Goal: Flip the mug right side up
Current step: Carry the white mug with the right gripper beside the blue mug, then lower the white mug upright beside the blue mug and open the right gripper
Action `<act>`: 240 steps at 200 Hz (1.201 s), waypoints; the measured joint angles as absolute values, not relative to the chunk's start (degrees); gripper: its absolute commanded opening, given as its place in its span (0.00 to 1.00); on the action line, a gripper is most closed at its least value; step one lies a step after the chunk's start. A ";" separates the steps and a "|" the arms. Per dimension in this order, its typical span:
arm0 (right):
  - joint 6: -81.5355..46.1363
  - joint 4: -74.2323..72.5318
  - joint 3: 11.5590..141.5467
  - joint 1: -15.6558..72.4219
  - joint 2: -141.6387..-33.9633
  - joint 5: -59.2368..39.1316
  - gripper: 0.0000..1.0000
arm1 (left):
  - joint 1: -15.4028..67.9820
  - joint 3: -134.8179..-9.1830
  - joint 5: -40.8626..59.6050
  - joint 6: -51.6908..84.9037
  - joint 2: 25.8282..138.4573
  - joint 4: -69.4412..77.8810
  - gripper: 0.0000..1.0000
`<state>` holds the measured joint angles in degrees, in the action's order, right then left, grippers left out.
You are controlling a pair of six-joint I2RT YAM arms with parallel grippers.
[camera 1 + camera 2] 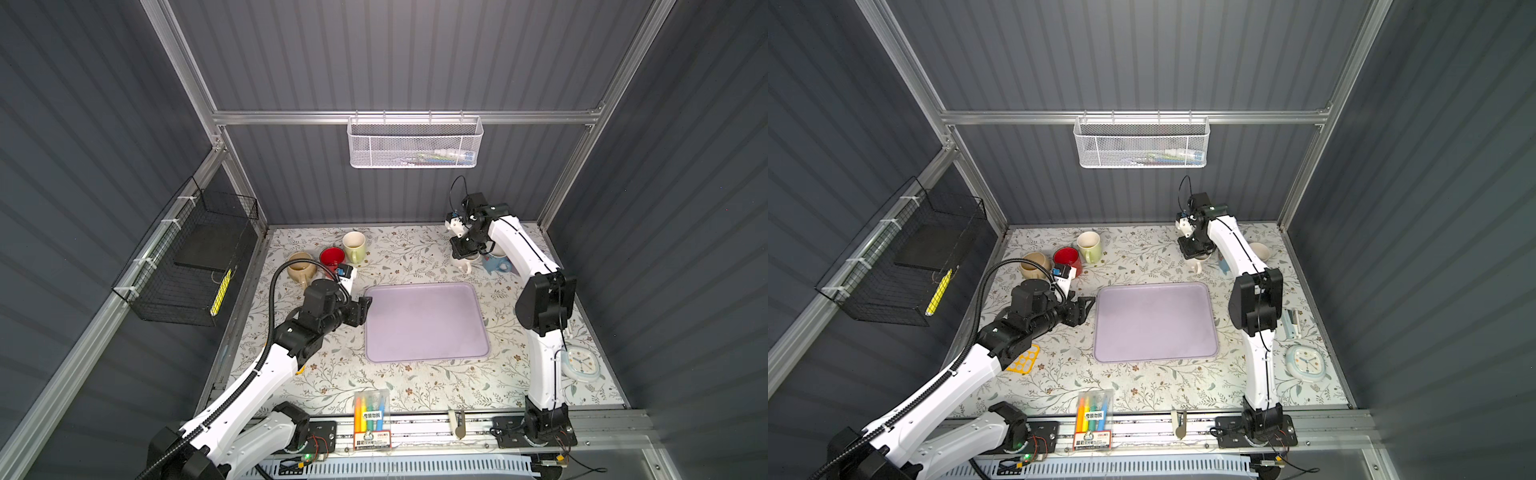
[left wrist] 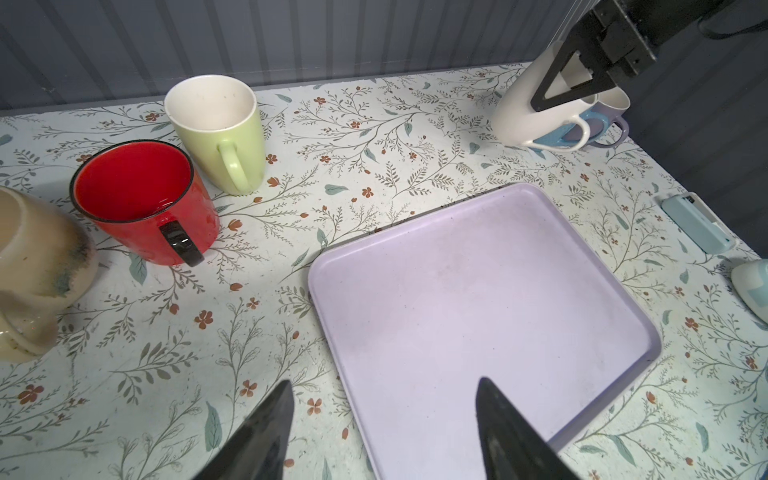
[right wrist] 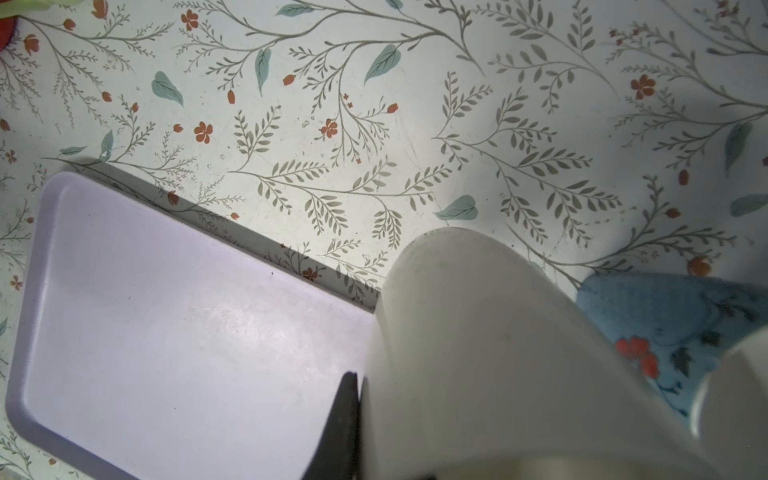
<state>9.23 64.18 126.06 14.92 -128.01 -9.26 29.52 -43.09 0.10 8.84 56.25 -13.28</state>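
The right jaws are clamped on the rim of the glossy white ceramic mug (image 2: 528,112). It is tilted over the floral-patterned counter (image 2: 374,137) near the far right corner, just beyond the rectangular lavender plastic tray (image 2: 478,291). Whether the mug touches the counter I cannot tell. Close to the right of it sit a light blue flowered mug (image 3: 665,316) and a lavender mug (image 2: 601,124). The left jaws stand wide apart and empty by the tray's left edge. At the far left, a red glazed mug (image 2: 141,199), a pale green mug (image 2: 220,129) and a beige mug (image 2: 37,266) stand upright.
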 measured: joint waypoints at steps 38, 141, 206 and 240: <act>10.44 65.76 129.82 14.63 -131.59 -8.73 0.00 | 29.52 -43.09 -0.12 8.54 55.48 -14.61 0.68; 12.08 67.40 135.41 13.37 -135.52 -8.08 0.00 | 29.52 -43.09 -0.78 8.54 54.85 -16.08 0.67; 12.27 66.87 136.20 13.23 -138.39 -6.98 0.00 | 29.52 -43.09 -1.56 8.54 54.48 -17.19 0.67; 12.29 66.70 136.31 13.10 -138.56 -6.61 0.00 | 29.52 -43.09 -1.56 8.54 54.48 -17.43 0.67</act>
<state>12.29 66.70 136.31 13.10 -138.56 -6.61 29.52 -43.09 -1.56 8.54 54.48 -17.43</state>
